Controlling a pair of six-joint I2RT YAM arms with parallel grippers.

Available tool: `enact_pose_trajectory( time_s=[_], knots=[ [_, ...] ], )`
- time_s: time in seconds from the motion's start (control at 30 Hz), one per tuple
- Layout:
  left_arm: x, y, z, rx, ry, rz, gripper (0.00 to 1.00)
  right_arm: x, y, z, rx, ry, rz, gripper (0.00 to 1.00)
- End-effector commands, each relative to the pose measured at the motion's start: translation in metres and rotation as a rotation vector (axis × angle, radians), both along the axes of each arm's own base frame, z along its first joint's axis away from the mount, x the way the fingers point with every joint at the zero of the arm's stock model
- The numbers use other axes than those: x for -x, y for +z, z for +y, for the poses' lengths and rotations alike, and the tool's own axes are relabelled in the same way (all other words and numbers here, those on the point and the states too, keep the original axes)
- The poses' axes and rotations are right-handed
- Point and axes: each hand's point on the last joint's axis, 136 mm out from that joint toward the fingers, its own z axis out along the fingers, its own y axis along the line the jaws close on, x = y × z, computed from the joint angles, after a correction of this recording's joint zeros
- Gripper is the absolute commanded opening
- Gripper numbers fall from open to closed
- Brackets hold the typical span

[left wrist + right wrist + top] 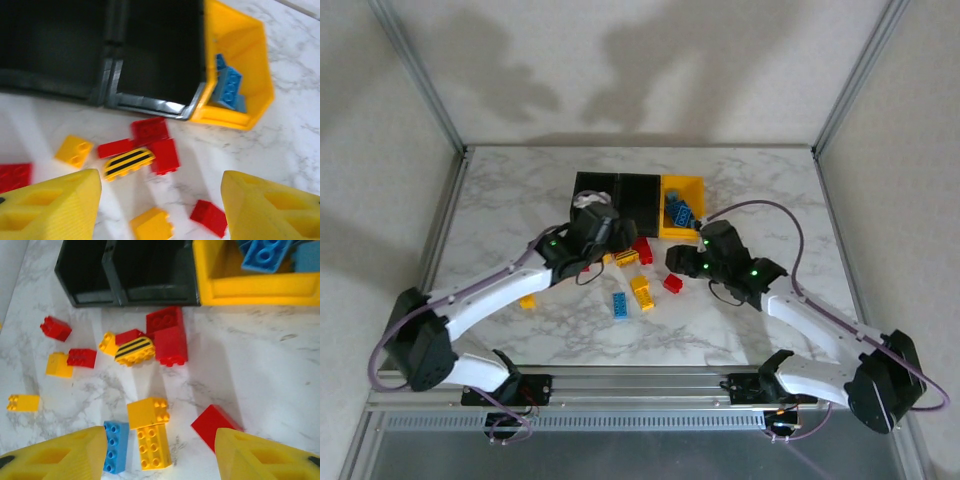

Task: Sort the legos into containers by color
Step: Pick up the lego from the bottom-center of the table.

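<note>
Sorting at an early stage. Several blue bricks (265,252) lie in the yellow bin (260,290); the two black bins (150,296) look empty. Red bricks (170,340) and yellow bricks (147,412), plus one blue brick (115,447), lie loose on the table (520,190) just before the bins, so most of the work appears to remain. Left gripper (160,192) and right gripper (160,440) hover over this scatter, fingers spread, holding nothing. A striped piece (134,349) touches the red cluster, and two yellows abut each other, likely crowding any pinch.
</note>
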Motion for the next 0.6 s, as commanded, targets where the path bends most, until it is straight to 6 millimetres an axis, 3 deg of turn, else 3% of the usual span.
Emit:
enact_pose_trajectory(
  time_s=[0.0,0.13,0.3,0.57],
  knots=[
    [0.017,-0.014,0.039,0.004,0.096,0.053,0.66,0.006,0.010,0.033,-0.038,0.076,-0.003,0.59],
    [0.036,-0.037,0.081,0.007,0.190,0.104,0.68,0.021,-0.012,0.066,0.016,0.163,0.063,0.58],
    [0.056,-0.060,0.114,0.019,0.276,0.160,0.71,0.045,-0.042,0.103,0.101,0.274,0.138,0.57],
    [0.075,-0.078,0.149,0.028,0.362,0.211,0.71,0.059,-0.087,0.124,0.217,0.327,0.251,0.57]
  ],
)
